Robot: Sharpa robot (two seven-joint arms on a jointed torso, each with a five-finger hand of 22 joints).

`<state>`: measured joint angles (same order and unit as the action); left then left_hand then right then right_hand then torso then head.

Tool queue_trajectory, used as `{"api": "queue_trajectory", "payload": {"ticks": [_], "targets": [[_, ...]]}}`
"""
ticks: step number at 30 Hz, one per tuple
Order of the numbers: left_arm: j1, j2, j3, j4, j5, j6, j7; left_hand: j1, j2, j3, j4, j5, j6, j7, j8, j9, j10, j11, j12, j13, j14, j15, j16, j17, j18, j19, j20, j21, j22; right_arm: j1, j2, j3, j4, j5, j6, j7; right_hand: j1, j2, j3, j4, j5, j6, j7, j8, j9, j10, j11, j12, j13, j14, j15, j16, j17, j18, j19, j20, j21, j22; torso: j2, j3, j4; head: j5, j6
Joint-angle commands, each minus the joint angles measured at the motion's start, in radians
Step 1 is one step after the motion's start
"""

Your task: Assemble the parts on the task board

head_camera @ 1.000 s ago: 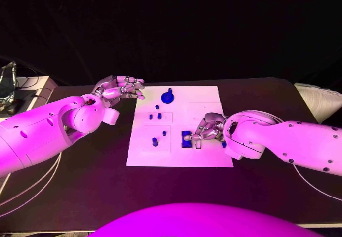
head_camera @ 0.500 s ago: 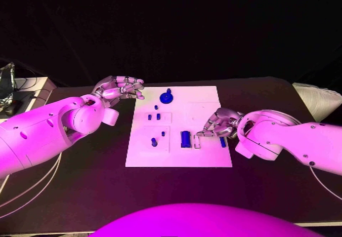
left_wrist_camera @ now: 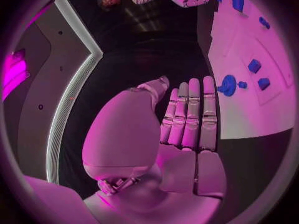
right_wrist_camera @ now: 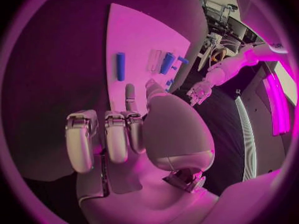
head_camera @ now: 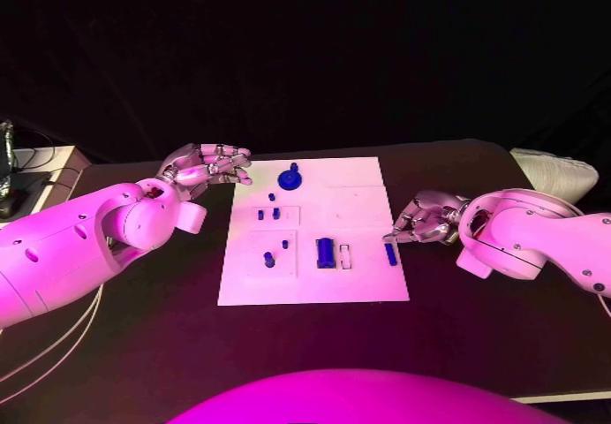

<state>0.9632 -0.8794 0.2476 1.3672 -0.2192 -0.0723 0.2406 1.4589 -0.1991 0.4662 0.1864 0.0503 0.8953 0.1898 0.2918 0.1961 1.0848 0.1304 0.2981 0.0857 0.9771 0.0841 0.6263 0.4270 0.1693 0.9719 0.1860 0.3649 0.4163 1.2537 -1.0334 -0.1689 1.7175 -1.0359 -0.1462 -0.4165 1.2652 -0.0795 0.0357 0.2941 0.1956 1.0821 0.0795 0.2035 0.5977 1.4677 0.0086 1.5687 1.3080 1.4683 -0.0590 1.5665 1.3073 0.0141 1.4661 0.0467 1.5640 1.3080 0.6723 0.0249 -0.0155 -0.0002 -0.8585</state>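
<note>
The white board (head_camera: 343, 283) lies mid-desk (head_camera: 153, 336) with blue parts (head_camera: 325, 253) on it, the left robot hand (head_camera: 204, 165) at its ten o'clock corner and the right robot hand (head_camera: 426, 221) at three o'clock, both empty, the left's fingers stretched out and the right's curled in.

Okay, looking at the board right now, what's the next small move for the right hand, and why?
Probably reach the right hand back toward the loose blue bar near the task board's right edge. The hand holds nothing and sits just off the board, and that bar lies flat beside it.
</note>
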Motion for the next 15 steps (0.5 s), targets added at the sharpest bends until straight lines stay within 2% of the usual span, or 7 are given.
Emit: {"api": "queue_trajectory", "payload": {"ticks": [1, 6, 11, 15], "targets": [[-0.002, 0.001, 0.001, 0.005, 0.008, 0.004, 0.024, -0.01, 0.003, 0.0, 0.004, 0.0, 0.006, 0.003, -0.006, -0.001, -0.006, 0.001, -0.001, 0.001, -0.008, -0.001, 0.005, 0.001, 0.01, -0.007, 0.004, -0.007, -0.001, -0.006, -0.01, -0.002, 0.001, -0.147, 0.08, -0.066, -0.026, -0.003, -0.011, -0.001, 0.01, 0.015, -0.005, 0.01, 0.004, 0.103, -0.008, 0.002, 0.263, 0.102, -0.003, 0.004, 0.263, -0.014, 0.105, 0.0, 0.007, 0.263, -0.001, -0.0005, 0.0008, -0.005, -0.002], [-0.003, 0.003, 0.001, 0.006, 0.009, 0.006, 0.025, -0.011, 0.003, -0.001, 0.005, 0.0, 0.006, 0.003, -0.006, -0.001, -0.006, 0.001, -0.001, 0.001, -0.008, -0.001, 0.005, 0.001, 0.01, -0.007, 0.004, -0.007, -0.001, -0.025, -0.009, -0.004, 0.002, -0.208, 0.098, -0.091, -0.055, -0.004, -0.021, 0.0, 0.01, 0.021, -0.009, 0.016, 0.012, 0.103, -0.012, 0.002, 0.263, 0.102, -0.006, 0.004, 0.263, -0.014, 0.105, -0.003, 0.007, 0.263, 0.0, -0.0001, 0.0018, -0.008, -0.004], [-0.004, 0.002, 0.001, 0.004, 0.009, 0.007, 0.024, -0.011, 0.003, -0.001, 0.005, 0.0, 0.006, 0.003, -0.006, -0.001, -0.006, 0.001, -0.001, 0.001, -0.008, -0.001, 0.005, 0.001, 0.01, -0.007, 0.004, -0.007, -0.001, -0.041, 0.006, -0.006, -0.005, -0.228, 0.086, -0.106, -0.065, -0.01, -0.026, -0.001, 0.006, 0.013, -0.008, 0.013, 0.014, 0.103, -0.012, 0.002, 0.263, 0.102, -0.007, 0.004, 0.263, -0.014, 0.105, -0.004, 0.007, 0.263, 0.0, 0.0013, 0.0022, -0.008, -0.004], [-0.005, 0.001, 0.001, 0.002, 0.009, 0.007, 0.023, -0.013, 0.003, -0.002, 0.006, 0.0, 0.006, 0.003, -0.006, -0.002, -0.006, 0.001, 0.0, 0.001, -0.008, -0.001, 0.006, 0.002, 0.01, -0.007, 0.004, -0.008, -0.002, -0.049, 0.018, -0.006, -0.01, -0.234, 0.081, -0.113, -0.073, -0.013, -0.029, 0.0, 0.009, 0.013, -0.008, 0.013, 0.017, 0.103, -0.012, 0.002, 0.263, 0.102, -0.006, 0.004, 0.263, -0.014, 0.105, -0.005, 0.007, 0.263, 0.002, 0.0004, 0.0035, -0.008, -0.004]]}}
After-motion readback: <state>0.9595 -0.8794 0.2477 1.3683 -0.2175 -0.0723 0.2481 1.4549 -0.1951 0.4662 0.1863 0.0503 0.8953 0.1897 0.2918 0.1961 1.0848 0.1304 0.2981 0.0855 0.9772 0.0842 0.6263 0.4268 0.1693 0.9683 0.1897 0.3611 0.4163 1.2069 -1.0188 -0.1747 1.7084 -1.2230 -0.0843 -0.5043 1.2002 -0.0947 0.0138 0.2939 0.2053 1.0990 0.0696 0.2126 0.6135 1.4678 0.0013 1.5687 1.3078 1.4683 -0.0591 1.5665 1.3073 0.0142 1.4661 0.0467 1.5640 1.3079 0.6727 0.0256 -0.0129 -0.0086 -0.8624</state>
